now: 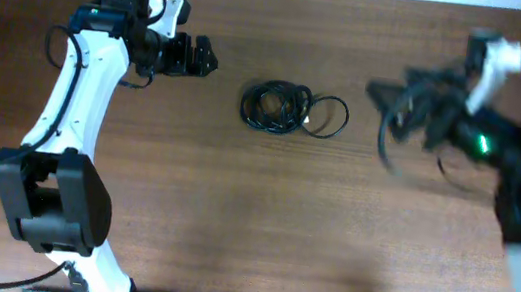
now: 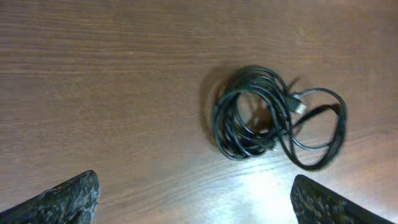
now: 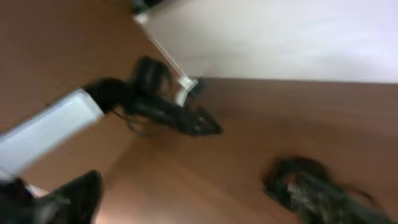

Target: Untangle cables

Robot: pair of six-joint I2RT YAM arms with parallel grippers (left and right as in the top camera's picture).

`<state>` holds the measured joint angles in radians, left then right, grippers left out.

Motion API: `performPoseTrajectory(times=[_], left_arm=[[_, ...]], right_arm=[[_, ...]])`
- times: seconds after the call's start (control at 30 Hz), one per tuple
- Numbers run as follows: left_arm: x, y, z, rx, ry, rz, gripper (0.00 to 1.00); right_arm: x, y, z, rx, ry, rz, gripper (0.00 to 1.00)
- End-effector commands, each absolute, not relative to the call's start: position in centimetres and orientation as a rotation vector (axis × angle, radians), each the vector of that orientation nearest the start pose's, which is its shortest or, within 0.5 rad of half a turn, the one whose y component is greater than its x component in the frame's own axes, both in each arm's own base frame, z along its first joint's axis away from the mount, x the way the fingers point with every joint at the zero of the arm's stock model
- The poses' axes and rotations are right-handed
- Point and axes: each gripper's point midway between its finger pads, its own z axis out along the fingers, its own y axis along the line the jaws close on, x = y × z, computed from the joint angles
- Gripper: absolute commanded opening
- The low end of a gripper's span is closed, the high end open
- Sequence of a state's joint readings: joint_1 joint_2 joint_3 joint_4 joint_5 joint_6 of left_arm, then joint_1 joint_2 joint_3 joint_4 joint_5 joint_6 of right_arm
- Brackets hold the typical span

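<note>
Brown wood-grain desk (image 1: pixel 231 213) fills the overhead view, with a pale wall showing beyond its far edge in the right wrist view. A soft glare lies on the wood just in front of the left wrist camera.

On the far half of the desk, between the two arms, lies the bundle of thin black cables (image 1: pixel 291 108). Most of the cord is wound into a tight, roughly round coil. One wider loop juts out of the coil on the side toward the right arm. A small light-tipped plug (image 2: pixel 297 102) rests where the coil and the loop meet. In the right wrist view the bundle (image 3: pixel 311 186) is only a dark blur.

The black left fingers (image 2: pixel 68 199) stand wide apart. The bundle lies on the desk ahead of them, touching neither. The right fingers (image 1: pixel 388 94) are smeared by blur beside the loop's side of the bundle, but they are wide apart.
</note>
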<state>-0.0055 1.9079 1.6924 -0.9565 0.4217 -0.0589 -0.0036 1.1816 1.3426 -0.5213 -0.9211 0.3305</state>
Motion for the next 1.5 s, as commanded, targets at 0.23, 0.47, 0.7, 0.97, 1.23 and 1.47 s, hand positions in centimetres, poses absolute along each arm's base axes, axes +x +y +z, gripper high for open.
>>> performPoseTrajectory(times=[0.23, 0.47, 0.7, 0.97, 1.23, 1.47], left_arm=[[44.3, -6.3, 15.0, -0.03, 2.749, -0.594, 0.99], [43.5, -6.3, 14.7, -0.04, 2.781, -0.599, 0.99], [43.5, -6.4, 14.7, -0.04, 2.782, -0.6, 0.99], [43.5, -6.5, 14.7, -0.035, 2.783, -0.6, 0.99], [43.4, -6.9, 14.7, -0.021, 2.784, -0.602, 0.99], [43.3, -7.5, 14.7, -0.002, 2.787, -0.606, 0.99]], right_arm=[[41.7, 20.6, 21.0, -0.009, 2.609, 0.77, 0.9], [41.6, 25.3, 13.1, -0.048, 2.752, 0.623, 0.77], [42.8, 23.7, 9.8, 0.019, 2.773, 0.411, 0.67], [42.7, 23.8, 9.6, 0.017, 2.777, 0.41, 0.4], [42.5, 23.7, 7.9, 0.06, 2.794, 0.41, 0.34], [44.4, 27.6, 18.5, -0.037, 2.618, 0.79, 0.04]])
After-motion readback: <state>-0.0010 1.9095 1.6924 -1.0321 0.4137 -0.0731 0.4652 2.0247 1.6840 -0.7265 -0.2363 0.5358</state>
